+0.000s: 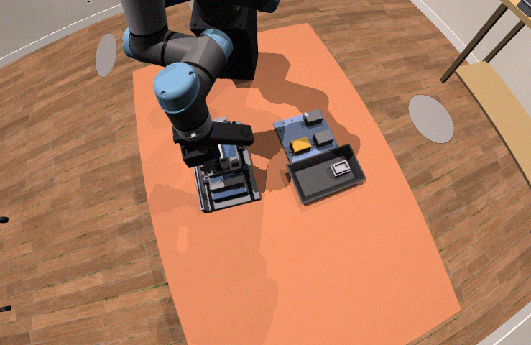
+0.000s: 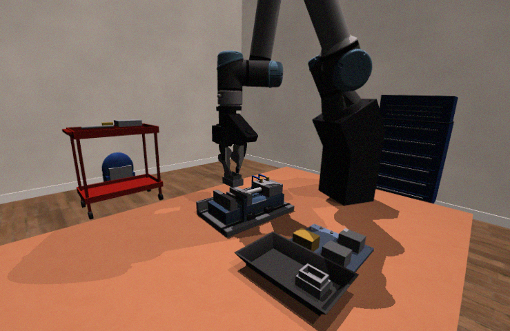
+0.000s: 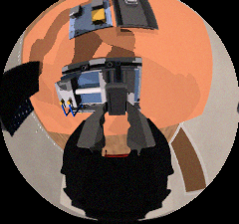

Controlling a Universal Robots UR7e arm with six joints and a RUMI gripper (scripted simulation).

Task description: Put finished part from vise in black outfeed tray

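My gripper (image 2: 232, 172) is shut on a grey block, the finished part (image 2: 232, 181), and holds it a little above the vise (image 2: 248, 207). In the wrist view the part (image 3: 116, 97) sits between my two fingers, over the vise (image 3: 102, 80). From above, my wrist hides most of the part; the vise (image 1: 227, 177) lies under it. The black outfeed tray (image 1: 325, 174) stands to the right of the vise, apart from it, and also shows in the side view (image 2: 296, 269). One pocketed part (image 1: 340, 167) (image 2: 312, 278) lies in the tray's right end.
A blue pallet (image 1: 304, 136) with two grey blocks and a yellow block (image 1: 300, 145) touches the tray's far side. The robot's black pedestal (image 2: 349, 152) stands behind the vise. A red cart (image 2: 114, 163) and a blue rack (image 2: 415, 146) stand off the table.
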